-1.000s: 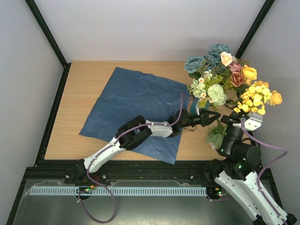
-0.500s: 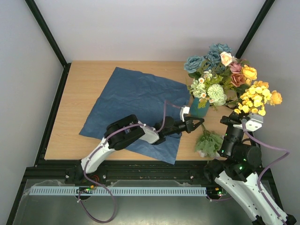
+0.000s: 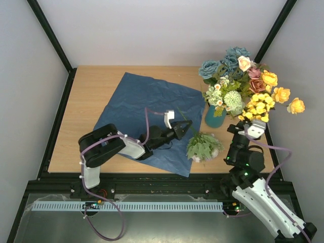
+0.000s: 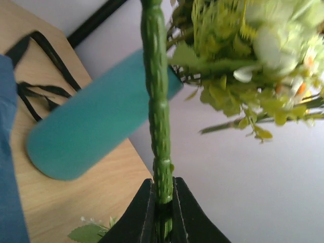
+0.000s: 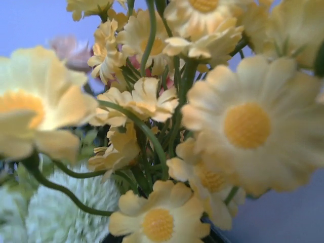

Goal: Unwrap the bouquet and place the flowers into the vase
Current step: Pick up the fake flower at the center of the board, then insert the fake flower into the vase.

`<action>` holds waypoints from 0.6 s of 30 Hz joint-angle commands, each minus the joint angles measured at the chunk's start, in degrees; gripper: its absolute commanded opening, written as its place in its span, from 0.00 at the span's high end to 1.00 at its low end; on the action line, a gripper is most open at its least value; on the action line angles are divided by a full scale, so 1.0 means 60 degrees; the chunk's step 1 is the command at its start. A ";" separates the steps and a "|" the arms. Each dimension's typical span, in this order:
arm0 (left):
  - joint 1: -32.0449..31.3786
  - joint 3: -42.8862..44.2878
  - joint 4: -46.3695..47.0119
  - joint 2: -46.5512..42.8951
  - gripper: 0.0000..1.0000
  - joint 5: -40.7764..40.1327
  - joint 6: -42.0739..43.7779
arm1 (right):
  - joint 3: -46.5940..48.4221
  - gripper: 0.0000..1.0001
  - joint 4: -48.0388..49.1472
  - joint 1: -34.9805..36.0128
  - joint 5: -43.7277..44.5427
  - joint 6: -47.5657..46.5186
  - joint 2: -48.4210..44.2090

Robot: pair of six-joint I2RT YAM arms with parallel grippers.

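Holding two loose stems beside a teal vase that is already filling with flowers, near the far right corner of a wooden tabletop (image 3: 91, 91).

The left tool (image 4: 163, 183) is pinching a ribbed green stem (image 4: 157, 101) low down, fingers pressed tight against it. The stem's leafy head (image 3: 202, 147) is hanging near the tabletop's near edge, probably so the stem can be swung upright over the vase (image 3: 214, 119). The right tool (image 3: 252, 124) is pressed together, apparently on the yellow daisy spray (image 3: 257, 107), and is holding it by the right edge, likely awaiting its turn; the contact itself is hidden. The flowers (image 3: 230, 76) standing in the vase are fanning wide over its mouth, crowding any approach from above. The blue paper (image 3: 142, 106) is lying flat across the middle, and a black ribbon (image 4: 40, 76) is trailing beside the vase.
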 commanded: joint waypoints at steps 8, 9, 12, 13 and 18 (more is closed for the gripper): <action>0.0848 -0.0853 -0.1134 -0.1569 0.98 -0.0094 0.0239 | -0.0851 0.99 0.3934 -0.1858 -0.1603 0.2323 0.1717; 0.0854 -0.0836 -0.1341 -0.1634 0.98 -0.0073 0.0320 | -0.0848 0.99 0.4031 -0.2039 -0.1798 0.2594 0.1739; 0.0874 -0.0845 -0.1576 -0.1714 0.98 -0.0064 0.0486 | -0.0846 0.99 0.4378 -0.2433 -0.2342 0.3401 0.1875; 0.0888 -0.0861 -0.1574 -0.1713 0.98 -0.0026 0.0486 | -0.0828 0.99 0.4394 -0.2515 -0.2450 0.3588 0.1908; 0.0914 -0.0892 -0.1567 -0.1731 0.98 0.0141 0.0487 | -0.0751 0.99 0.4051 -0.2651 -0.2261 0.4110 0.1607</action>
